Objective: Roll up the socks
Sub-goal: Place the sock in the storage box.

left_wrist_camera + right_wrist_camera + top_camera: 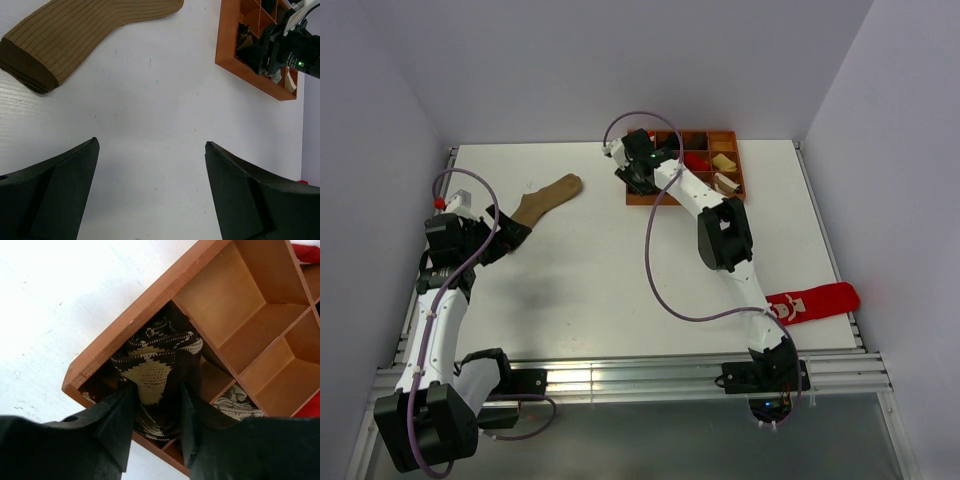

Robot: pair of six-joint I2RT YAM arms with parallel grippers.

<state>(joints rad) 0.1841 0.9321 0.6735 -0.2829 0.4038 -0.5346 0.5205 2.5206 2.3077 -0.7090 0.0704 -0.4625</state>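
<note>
Socks: the dark argyle sock (155, 365) stands bundled in the corner compartment of the wooden tray (145, 300); a lighter argyle sock (235, 405) lies in the compartment just beside it.
Right gripper: the right gripper (156, 395) reaches down into that corner cell; its fingers stand partly apart on either side of the dark sock, pressing its flanks so the bundle narrows between them.
Step in hand: you look to be seating the rolled dark sock in its cell; the roll itself seems done.
Next move: you need to spread the jaws enough to free the fabric, then lift straight up; the cell walls sit close to both fingers, so a sideways pull could drag the roll out or loosen it.
Left gripper: the left gripper (151, 142) hangs over bare table (590, 290) with its jaws wide apart and nothing between them; the plain tan sock (75, 35) lies flat ahead of it, apart from the fingers.
Further out: a red sock (815, 303) lies at the table's right edge, beside the right arm.
Hidden or unclear: you cannot see the bottom of the dark sock or how deep it sits; the grey sock cannot be picked out; pale and red things in the far cells are too small to name.
</note>
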